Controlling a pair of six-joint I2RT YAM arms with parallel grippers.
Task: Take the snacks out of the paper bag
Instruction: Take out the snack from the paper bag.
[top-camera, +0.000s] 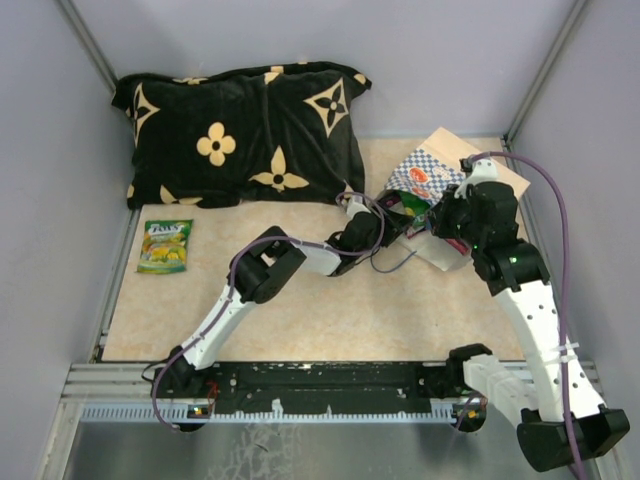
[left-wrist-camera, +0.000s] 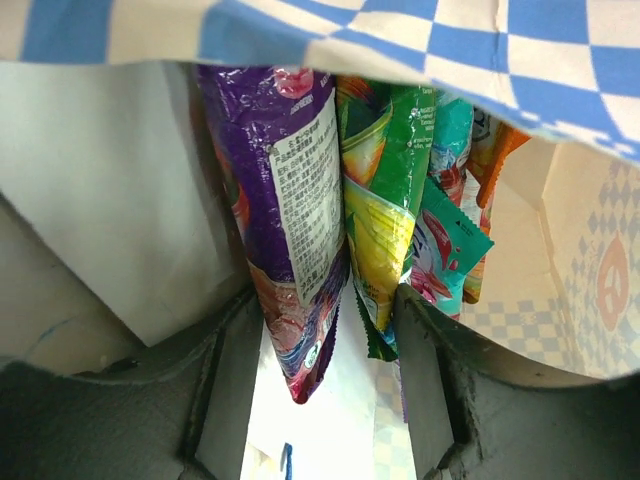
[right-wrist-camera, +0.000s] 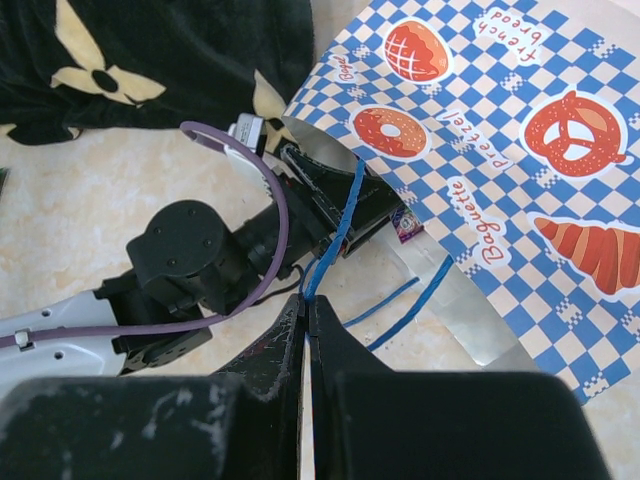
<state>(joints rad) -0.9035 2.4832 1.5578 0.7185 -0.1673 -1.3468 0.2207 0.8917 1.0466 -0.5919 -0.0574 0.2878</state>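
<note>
Reaches with left gripper (left-wrist-camera: 320, 305), held low, deep into paper bag (left-wrist-camera: 420, 45) at far right of table (top-camera: 300, 320), jaws spread on either side of lower ends of purple packet (left-wrist-camera: 285, 190) and green packet (left-wrist-camera: 385, 200), with teal packet (left-wrist-camera: 450, 235) and orange packet (left-wrist-camera: 497, 160) just to the right: four packets counted inside. Pinches with right gripper (right-wrist-camera: 307, 303), jaws pressed together, one blue cord handle (right-wrist-camera: 342, 225) of two at bag mouth, with left arm (right-wrist-camera: 190, 255) crossing in front. Counts also one loose packet (top-camera: 165, 246), green, flat near left table edge and well apart from bag, and one black cushion (top-camera: 240, 135) along far side.
</note>
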